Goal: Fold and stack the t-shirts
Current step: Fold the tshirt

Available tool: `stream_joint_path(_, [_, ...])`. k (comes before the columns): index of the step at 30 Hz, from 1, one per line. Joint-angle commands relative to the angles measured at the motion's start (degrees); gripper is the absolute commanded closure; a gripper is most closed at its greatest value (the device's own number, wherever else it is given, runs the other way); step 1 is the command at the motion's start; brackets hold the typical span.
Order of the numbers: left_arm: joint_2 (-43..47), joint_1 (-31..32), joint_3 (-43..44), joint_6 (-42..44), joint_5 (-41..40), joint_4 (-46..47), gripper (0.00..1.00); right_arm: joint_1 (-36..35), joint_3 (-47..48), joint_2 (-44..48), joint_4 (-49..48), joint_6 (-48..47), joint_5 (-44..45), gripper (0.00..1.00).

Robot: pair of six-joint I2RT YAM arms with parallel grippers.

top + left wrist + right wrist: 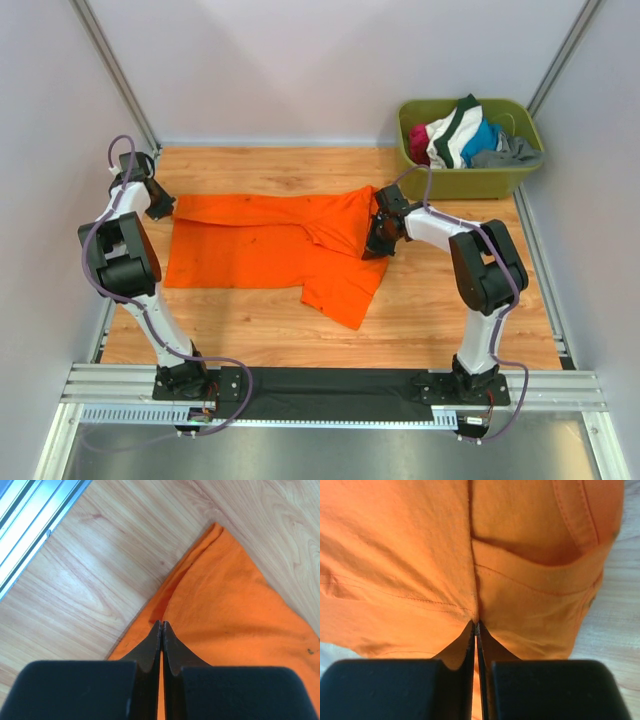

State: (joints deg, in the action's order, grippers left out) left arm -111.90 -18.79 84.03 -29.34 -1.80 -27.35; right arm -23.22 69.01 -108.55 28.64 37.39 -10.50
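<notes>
A bright orange t-shirt [260,250] lies spread across the wooden table, partly folded, with one flap reaching toward the near edge. My left gripper [168,208] sits at the shirt's far left edge. In the left wrist view this gripper [161,622] is shut, and a raised fold of the orange t-shirt [235,605] runs up to its tips. My right gripper [375,245] is at the shirt's right end. In the right wrist view it [476,625] is shut, with the orange t-shirt [420,555] bunched along a seam between its tips.
An olive-green tub [470,182] stands at the back right corner holding several other garments [460,135]. A metal rail [30,525] runs along the table's left edge, close to my left gripper. White walls enclose the table on three sides.
</notes>
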Motion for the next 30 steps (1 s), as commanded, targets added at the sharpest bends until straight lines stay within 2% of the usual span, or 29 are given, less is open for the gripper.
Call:
stream_joint_path(1, [-0.3, -0.3, 0.0, 1.8, -0.7, -0.2, 1.0, -0.2, 2.5, -1.1, 1.2, -2.1, 0.5, 0.96])
stream_joint_path(4, [0.1, -0.3, 0.0, 2.1, -0.7, -0.5, 1.0, -0.2, 3.0, -1.2, 1.7, -2.8, 0.4, 0.94])
stream_joint_path(6, [-0.1, -0.3, 0.3, 2.4, -0.8, -1.2, 0.96, -0.2, 3.5, -1.1, 2.8, -3.7, 0.7, 0.87])
stream_joint_path(10, [0.1, -0.3, 0.9, 2.8, -0.7, -3.0, 0.65, -0.2, 5.1, 0.0, 4.3, -4.9, 0.7, 0.71])
stream_joint_path(12, [0.9, -0.3, 1.0, 3.1, -1.4, -4.3, 0.57, -0.2, 6.8, 0.7, 5.2, -5.5, 0.0, 0.62])
stream_joint_path(13, [2.3, -0.3, 1.1, 3.6, -1.4, -4.6, 0.48, -0.3, 7.6, 1.5, 6.1, -5.9, -0.9, 0.59])
stream_joint_path(14, [3.2, -0.3, 1.2, 3.9, -1.7, -5.2, 0.44, -0.2, 9.0, 1.9, 6.5, -6.1, -1.4, 0.53])
stream_joint_path(17, [7.5, -0.3, 2.1, 4.6, -0.8, -7.0, 0.34, -0.2, 11.1, 4.5, 7.8, -7.1, -2.3, 0.45])
stream_joint_path(20, [12.4, 1.8, 1.8, 5.3, 2.4, -7.4, 0.3, -0.2, 14.9, 6.8, 8.5, -8.3, -1.8, 0.43])
stream_joint_path(22, [15.2, 5.4, 1.6, 5.7, 1.9, -7.3, 0.27, -0.3, 16.1, 7.2, 7.7, -8.6, -0.8, 0.42])
stream_joint_path(26, [16.2, 10.4, 1.3, 4.7, 4.6, -3.8, 0.28, -0.3, 17.6, 5.1, 1.9, -7.7, 2.9, 0.43])
stream_joint_path(27, [15.0, 11.0, 1.5, 4.6, 4.8, -3.1, 0.31, -0.2, 18.2, 4.1, -0.6, -7.4, 3.8, 0.45])
stream_joint_path(28, [14.0, 11.1, 2.1, 3.9, 4.8, -2.8, 0.4, -0.4, 19.8, 1.4, -1.6, -7.1, 4.6, 0.51])
stream_joint_path(29, [12.7, 11.2, 3.0, 3.4, 5.2, -3.1, 0.48, -0.3, 21.6, -0.4, -1.9, -7.0, 4.7, 0.57])
stream_joint_path(30, [10.1, 11.3, 4.7, 2.6, 6.1, -3.2, 0.54, -0.3, 23.3, -2.3, -1.8, -7.0, 5.2, 0.69])
